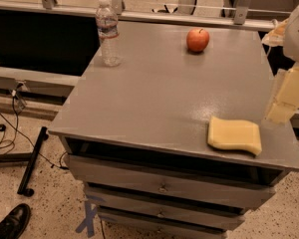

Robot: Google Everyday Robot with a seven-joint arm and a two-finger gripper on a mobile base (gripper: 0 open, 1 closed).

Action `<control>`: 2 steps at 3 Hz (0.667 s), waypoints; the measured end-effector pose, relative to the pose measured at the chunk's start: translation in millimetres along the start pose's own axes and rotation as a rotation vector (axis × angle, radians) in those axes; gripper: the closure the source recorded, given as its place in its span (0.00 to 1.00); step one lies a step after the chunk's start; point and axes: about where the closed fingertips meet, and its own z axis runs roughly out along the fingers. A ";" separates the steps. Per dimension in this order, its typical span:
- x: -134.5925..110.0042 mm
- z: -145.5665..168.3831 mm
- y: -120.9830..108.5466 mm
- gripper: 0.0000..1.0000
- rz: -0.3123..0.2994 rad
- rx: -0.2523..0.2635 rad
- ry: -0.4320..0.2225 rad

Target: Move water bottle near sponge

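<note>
1. Nearest on the grey cabinet top, the sponge is lying flat by the front right corner, close to the front edge. It is being treated as the target spot and is best left undisturbed.
2. Just beyond it and to the right, the gripper is being held over the right edge of the top, apart from the sponge. Nothing is seen in it, and it is fully open.
3. The step in hand is being judged as the reach for the bottle, not yet begun. A diagonal crossing of the whole top is being called for, from the near right to the far left.
4. Farther back, right of centre, an apple is sitting close to that line. The path is best being kept on its near side and high enough to clear it.
5. Farthest, at the back left corner, the water bottle is standing upright, near both edges and well apart from the sponge.
   - Keeping the gripper fully open is being advised until arrival.
   - The grasp is best being centred on the ribbed body, low enough that the tall, light bottle is not being tipped or pushed off the left edge.
   - A gentle squeeze is being recommended, since thin plastic is likely to buckle.
</note>
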 end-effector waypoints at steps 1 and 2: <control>0.0 0.0 0.0 0.00 0.000 0.000 0.000; -7.5 3.1 -4.4 0.00 -0.001 0.009 -0.026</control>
